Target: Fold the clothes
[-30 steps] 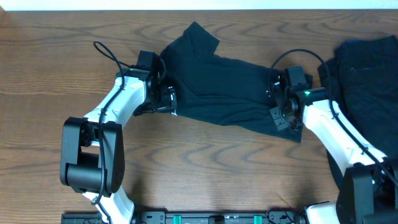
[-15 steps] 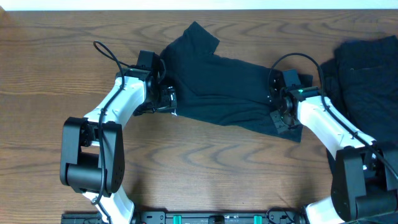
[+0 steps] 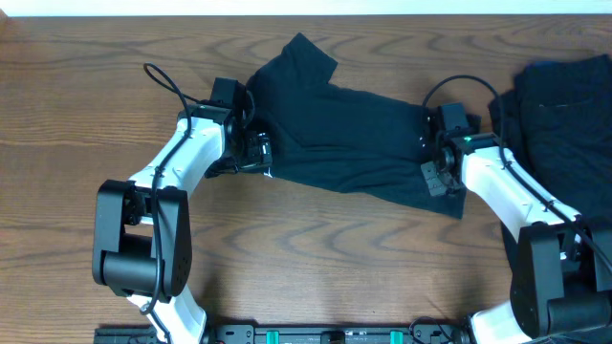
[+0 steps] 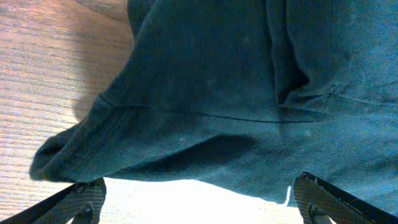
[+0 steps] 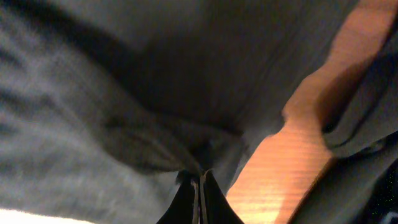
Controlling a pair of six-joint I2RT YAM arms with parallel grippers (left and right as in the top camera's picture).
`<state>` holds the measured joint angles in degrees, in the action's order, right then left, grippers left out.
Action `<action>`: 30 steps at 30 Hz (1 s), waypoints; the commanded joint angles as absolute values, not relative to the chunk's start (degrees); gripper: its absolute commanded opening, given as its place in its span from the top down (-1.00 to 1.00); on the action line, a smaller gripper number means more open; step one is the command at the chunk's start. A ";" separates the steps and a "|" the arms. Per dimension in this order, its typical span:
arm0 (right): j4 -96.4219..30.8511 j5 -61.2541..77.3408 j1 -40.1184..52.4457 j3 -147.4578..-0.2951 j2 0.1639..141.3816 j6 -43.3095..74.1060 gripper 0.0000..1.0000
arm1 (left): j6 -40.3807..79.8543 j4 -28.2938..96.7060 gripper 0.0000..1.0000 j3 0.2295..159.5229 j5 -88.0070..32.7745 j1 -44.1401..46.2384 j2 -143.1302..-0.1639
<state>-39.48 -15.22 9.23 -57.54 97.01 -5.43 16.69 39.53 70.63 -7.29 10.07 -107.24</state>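
A dark navy T-shirt (image 3: pixel 335 134) lies spread across the middle of the wooden table, one sleeve pointing to the back. My left gripper (image 3: pixel 260 153) is at its left edge. In the left wrist view the jaws (image 4: pixel 199 202) are wide open, with the shirt's hem and seam (image 4: pixel 217 93) just ahead of them. My right gripper (image 3: pixel 427 158) is at the shirt's right edge. In the right wrist view its fingers (image 5: pixel 199 180) are shut on a pinched fold of the shirt (image 5: pixel 124 93).
A pile of other dark clothes (image 3: pixel 564 115) lies at the right edge of the table, close behind my right arm; its edge shows in the right wrist view (image 5: pixel 367 124). Bare wood (image 3: pixel 316 248) lies in front of the shirt.
My right gripper shifted slightly right and down, and closed on the shirt's right edge. The left arm has not moved.
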 commanded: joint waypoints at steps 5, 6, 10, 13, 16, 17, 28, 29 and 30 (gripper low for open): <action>-35.42 -16.03 5.98 -57.30 97.54 -6.09 0.98 | 16.78 39.59 -0.96 70.35 -6.81 9.93 -107.59; -35.14 -16.05 5.69 -57.30 97.56 -6.09 0.97 | 16.78 39.59 -0.96 70.35 -6.81 9.93 -107.59; -33.34 -16.05 4.93 -57.04 97.65 -6.13 0.97 | 16.78 39.59 -0.96 70.35 -6.81 9.93 -107.59; -30.85 -16.03 4.78 -56.25 97.65 -6.52 0.98 | 16.78 39.59 -0.96 70.35 -6.81 9.93 -107.59; -27.49 -15.59 4.78 -54.68 97.65 -6.50 0.90 | 16.78 39.62 -0.96 70.35 -6.81 9.93 -107.59; -26.20 -14.94 4.78 -54.00 97.65 -6.50 0.89 | 16.78 39.59 -0.96 70.35 -6.81 9.93 -107.59; -8.54 -16.73 4.10 -47.70 97.65 -6.50 0.92 | 16.78 39.59 -0.96 70.35 -6.81 9.93 -107.59; -7.38 -16.73 3.84 -47.72 97.62 -6.50 0.91 | 16.78 39.59 -0.96 70.35 -6.81 9.93 -107.59; -6.09 -16.73 3.53 -47.75 97.62 -6.50 0.91 | 16.78 39.59 -0.96 70.35 -6.81 9.93 -107.59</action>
